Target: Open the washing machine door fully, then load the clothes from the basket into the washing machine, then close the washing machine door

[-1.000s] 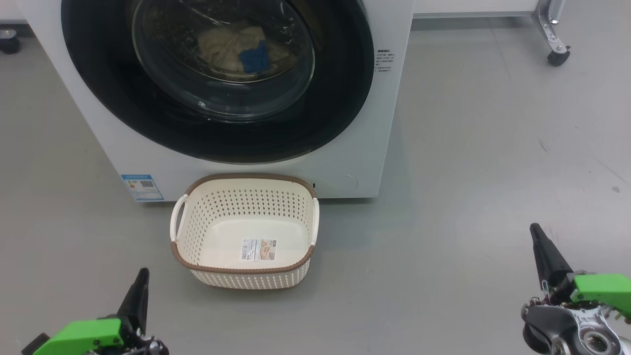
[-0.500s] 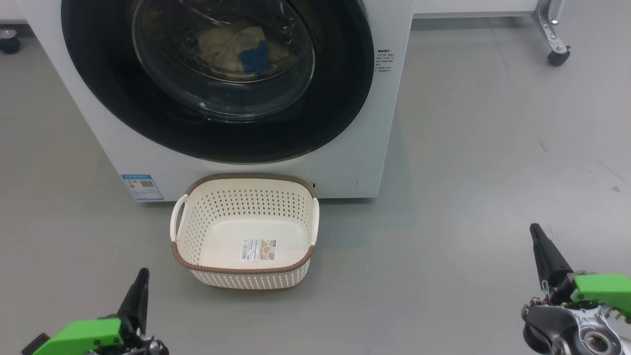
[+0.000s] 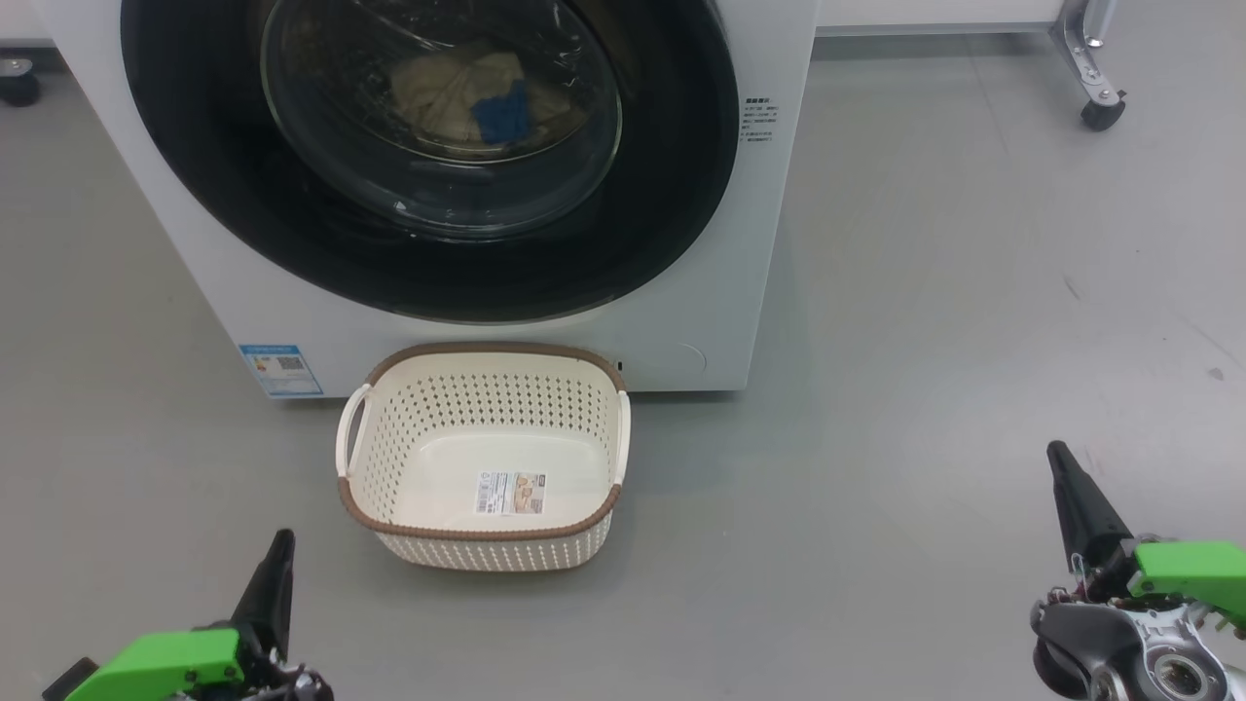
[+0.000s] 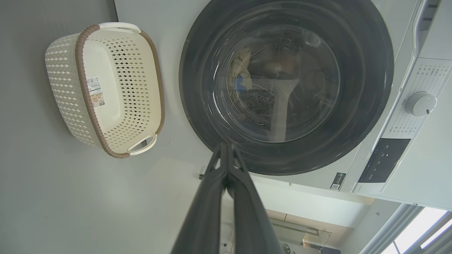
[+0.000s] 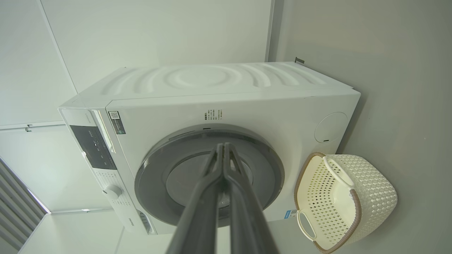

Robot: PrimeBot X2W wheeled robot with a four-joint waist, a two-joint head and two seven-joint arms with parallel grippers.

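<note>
A: Where are the pale cream-yellow soft clothes (image 3: 443,92)?
B: Inside the big white washing machine (image 3: 764,243), behind its shut round black-ringed glass door (image 3: 433,161); probably light and floppy, pinchable at any fold; the small cream perforated basket (image 3: 487,348) sits empty.
A: Fingers?
B: Left gripper (image 4: 224,146) and right gripper (image 5: 223,146) both pressed together; holding nothing.

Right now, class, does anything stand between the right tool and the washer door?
Nothing visible does. The right tool points at the shut door, with only floor between them. The basket stands at the foot of the washer, below the door and off that line.
</note>
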